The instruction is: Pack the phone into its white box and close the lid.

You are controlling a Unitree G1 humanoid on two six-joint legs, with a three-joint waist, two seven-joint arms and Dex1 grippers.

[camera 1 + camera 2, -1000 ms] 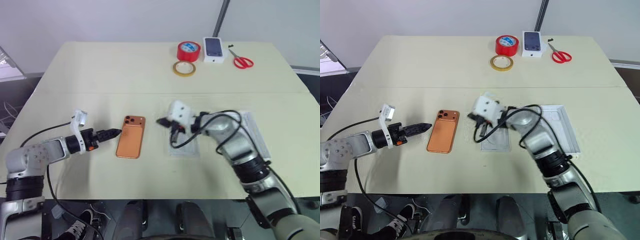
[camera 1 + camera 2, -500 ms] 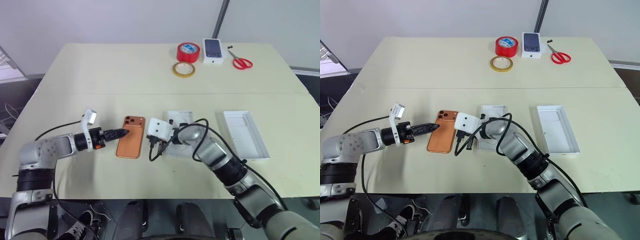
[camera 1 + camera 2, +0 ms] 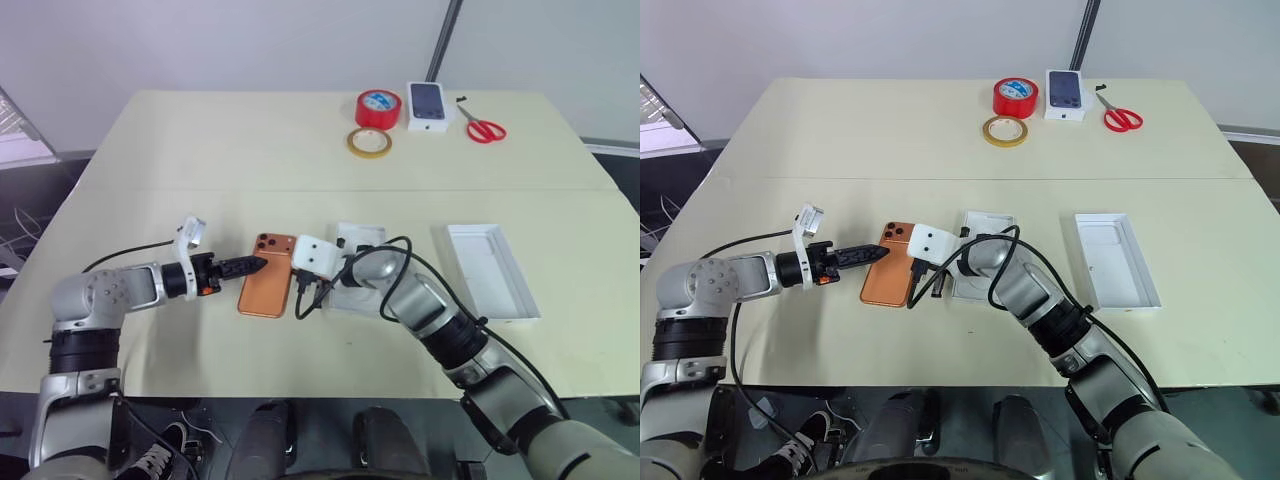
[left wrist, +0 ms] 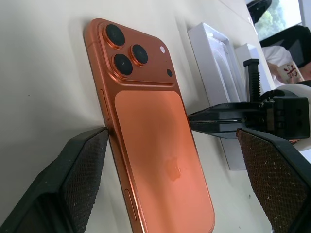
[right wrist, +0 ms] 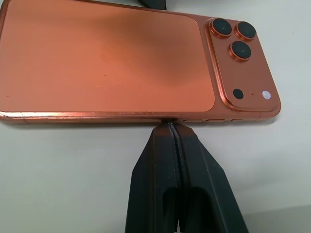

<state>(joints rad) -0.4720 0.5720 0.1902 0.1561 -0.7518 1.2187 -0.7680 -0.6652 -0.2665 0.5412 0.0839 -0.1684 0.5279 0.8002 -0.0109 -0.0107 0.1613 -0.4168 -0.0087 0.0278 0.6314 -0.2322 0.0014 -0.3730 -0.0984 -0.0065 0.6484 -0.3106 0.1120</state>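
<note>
On the beige table (image 3: 200,150) by a grey wall (image 3: 200,40), left tool (image 4: 170,160) released, right tool (image 5: 173,127) clenched empty.

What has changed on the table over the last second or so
The right gripper, shut, swung off the white box leftward to the phone's right edge, where its tips now touch. The left gripper, open, closed in from the left and now straddles the phone. Nothing is held. The phone shifted slightly right; the white box, lid, tape rolls and scissors stayed where they were.
</note>
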